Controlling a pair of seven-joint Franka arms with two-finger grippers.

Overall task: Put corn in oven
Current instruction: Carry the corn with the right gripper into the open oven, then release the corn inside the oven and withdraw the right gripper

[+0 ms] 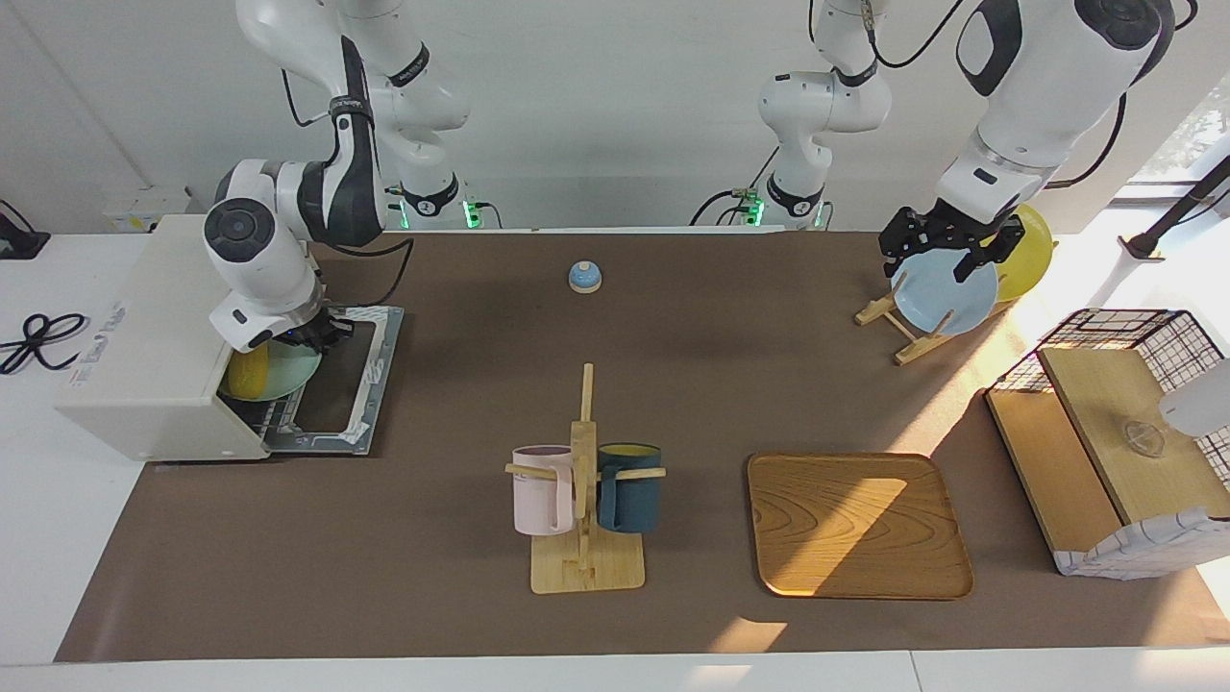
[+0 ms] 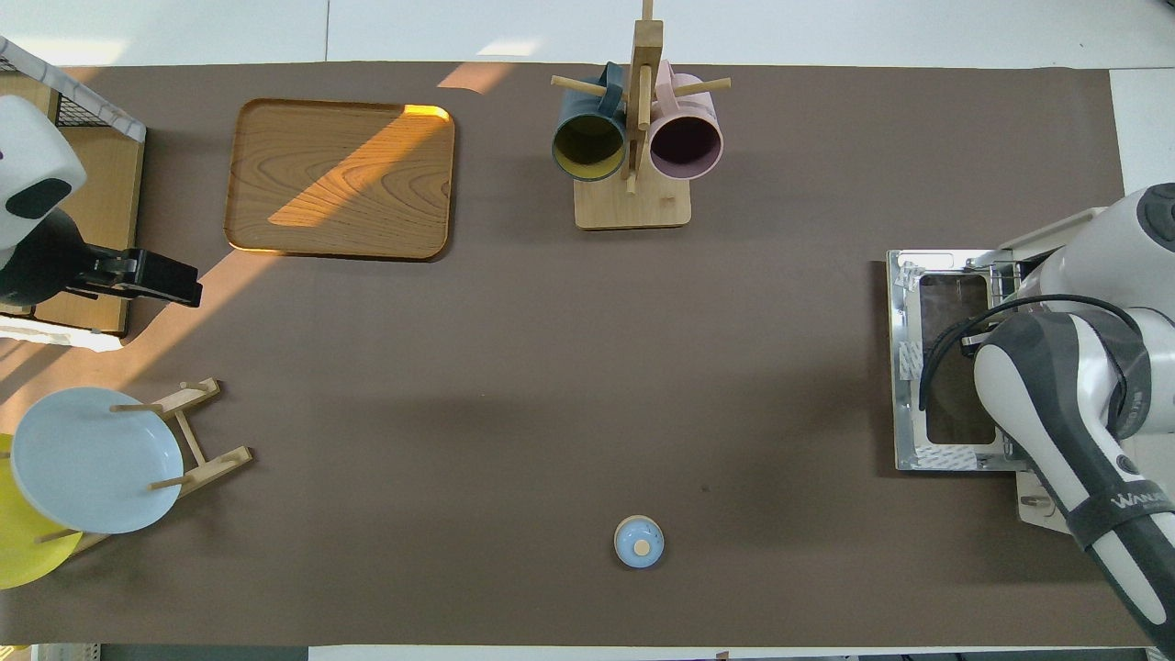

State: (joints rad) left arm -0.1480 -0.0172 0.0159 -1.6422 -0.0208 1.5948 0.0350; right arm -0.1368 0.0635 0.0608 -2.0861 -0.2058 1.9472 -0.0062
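The white oven (image 1: 144, 365) stands at the right arm's end of the table, its door (image 1: 356, 375) folded down flat and open. The yellow corn (image 1: 246, 373) lies on a pale green plate (image 1: 293, 370) just inside the oven's mouth, on the wire rack. My right gripper (image 1: 317, 336) is at the oven's mouth, right at the plate's rim. In the overhead view the right arm covers the oven (image 2: 1056, 240) and hides the corn. My left gripper (image 1: 937, 259) waits open and empty above the table between the plate rack and the tray; it also shows in the overhead view (image 2: 184, 285).
A blue bell (image 1: 584, 277) sits mid-table near the robots. A wooden mug rack (image 1: 583, 481) holds a pink and a dark blue mug. Beside it lies a wooden tray (image 1: 855, 524). A plate rack holds a blue plate (image 1: 947, 293) and a yellow plate (image 1: 1028, 255). A wooden box with wire basket (image 1: 1115, 432) stands at the left arm's end.
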